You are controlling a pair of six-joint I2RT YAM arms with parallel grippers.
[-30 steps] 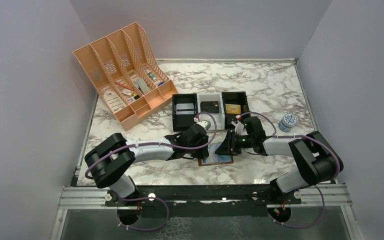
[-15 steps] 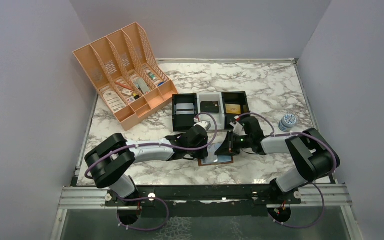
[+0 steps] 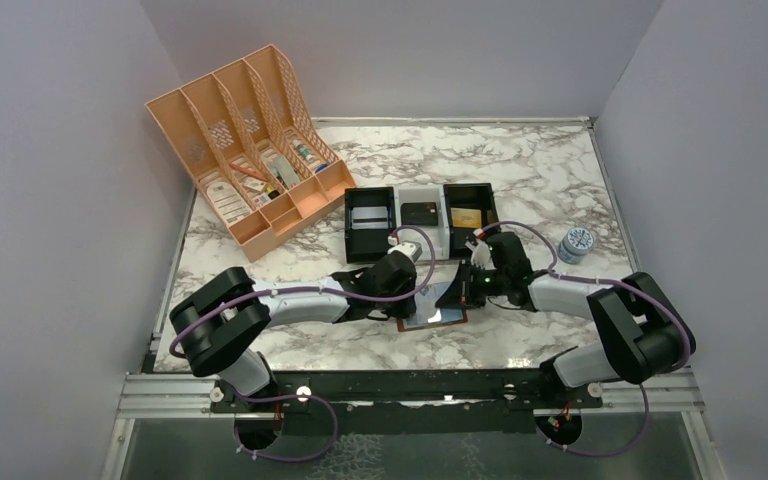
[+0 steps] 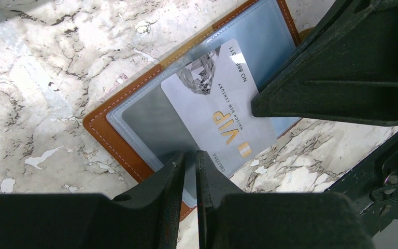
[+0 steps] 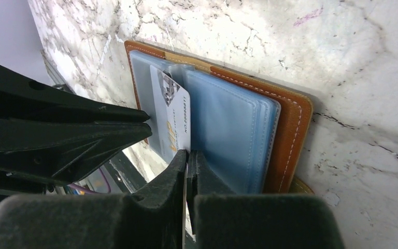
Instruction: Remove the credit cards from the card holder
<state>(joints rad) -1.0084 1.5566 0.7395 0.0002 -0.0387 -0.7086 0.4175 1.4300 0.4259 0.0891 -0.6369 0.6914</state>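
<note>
The brown card holder point(image 3: 438, 319) lies open on the marble near the front edge, its blue-grey pockets up point(image 4: 109, 129) point(image 5: 290, 129). A pale grey VIP credit card point(image 4: 217, 111) sticks partway out of a pocket, skewed; it also shows in the right wrist view point(image 5: 171, 116). My right gripper point(image 3: 453, 297) point(image 5: 187, 154) is shut on the card's free edge. My left gripper point(image 3: 407, 303) point(image 4: 190, 155) is almost fully shut, tips down on the holder's left pocket, nothing between the fingers. Other cards are hidden in the pockets, if any.
Black and white trays point(image 3: 370, 222) holding small cards stand just behind the grippers. An orange file organiser point(image 3: 245, 145) sits at the back left. A small round tin point(image 3: 576, 243) stands at the right. The two grippers nearly touch over the holder.
My right gripper has shifted slightly to the right and back with the card. The left gripper has stayed on the holder.
</note>
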